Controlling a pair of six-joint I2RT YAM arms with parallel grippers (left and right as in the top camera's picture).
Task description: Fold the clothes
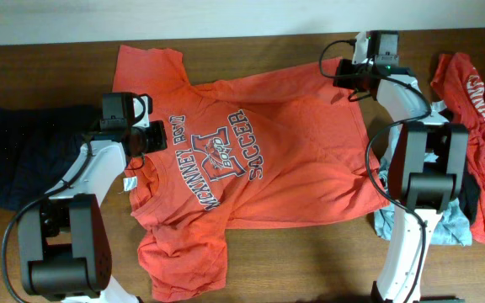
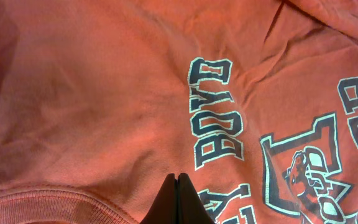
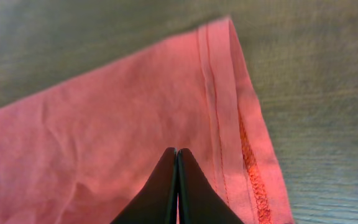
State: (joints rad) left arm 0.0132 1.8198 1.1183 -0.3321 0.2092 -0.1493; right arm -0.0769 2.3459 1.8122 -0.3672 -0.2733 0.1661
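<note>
Wooden table (image 1: 310, 261) bears orange T-shirt (image 1: 293, 126) beneath both closed fingers (image 2: 166, 205).

The big soft short-sleeved T-shirt (image 1: 310, 168) is orange-red all over. Its chest print (image 1: 217, 156) has dark letters with pale grey-white edges, and a dark and white badge in the middle. Up close, the stitching (image 3: 250, 162) along its hem is a brighter orange. The wooden table (image 1: 310, 261) is dark brown with streaky lines. The floppy cloth (image 1: 23, 156) on it is dark navy. The crumpled tee (image 1: 478, 101) is red with white letters. The soft garment (image 1: 455, 229) below it is pale grey-blue, and the small bit of fabric (image 1: 471, 198) between them is black. The left arm (image 1: 87, 172) and the right arm (image 1: 407, 97) are white and black.
</note>
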